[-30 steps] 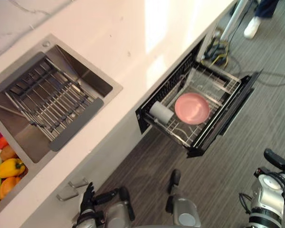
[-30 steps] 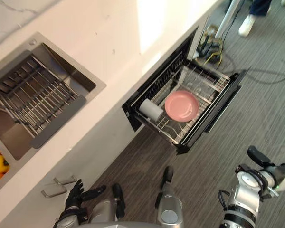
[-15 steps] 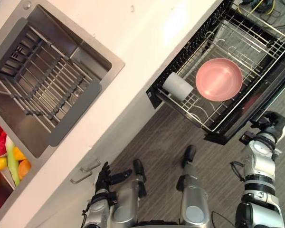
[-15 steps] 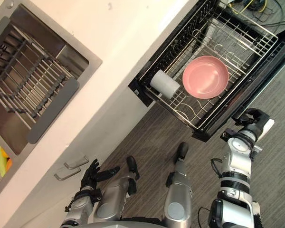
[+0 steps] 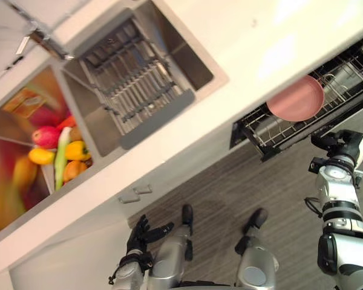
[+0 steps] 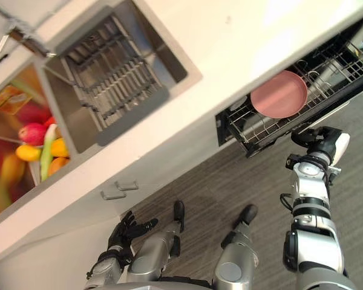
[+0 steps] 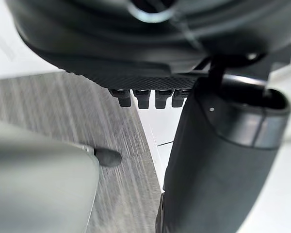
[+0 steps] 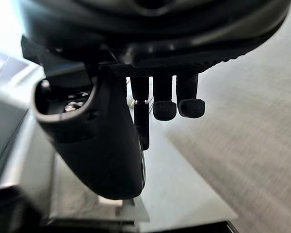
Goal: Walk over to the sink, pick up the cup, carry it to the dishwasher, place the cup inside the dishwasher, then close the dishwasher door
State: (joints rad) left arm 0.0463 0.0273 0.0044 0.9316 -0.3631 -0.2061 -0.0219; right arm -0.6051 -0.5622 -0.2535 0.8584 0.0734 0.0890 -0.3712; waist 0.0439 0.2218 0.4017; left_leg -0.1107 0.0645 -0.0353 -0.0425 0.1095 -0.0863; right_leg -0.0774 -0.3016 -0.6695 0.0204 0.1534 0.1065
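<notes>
We take the pale rounded shape at the near left corner of the wire dishwasher rack point(image 5: 277, 134) for the white cup point(image 5: 261, 125), though the counter's edge hides most of it. A round pink plate point(image 5: 295, 98) lies beside it in the same rack. The cup should be light, stiff and smooth, so a hard shove could set it rattling or rolling against the plate.

What calls for handling now, we judge, is the black dishwasher door point(image 5: 284, 145), which stands partly out from the cabinet front. It looks rigid and probably runs on slides, loaded but not heavy. It needs no grip. A flat, even push at the middle of its front edge should serve.

The dark right hand point(image 5: 342, 145) is just beside the door's outer edge, fingers loosely bent and clasping nothing; we cannot tell if it touches. The left hand point(image 5: 144, 232) hangs low before the cabinets, fingers spread and empty.

The white stone counter point(image 5: 242, 54) carries a steel sink point(image 5: 193, 66) with a grey slatted drainer point(image 5: 139, 90). Below it lies a grey plank floor point(image 5: 230, 187).
</notes>
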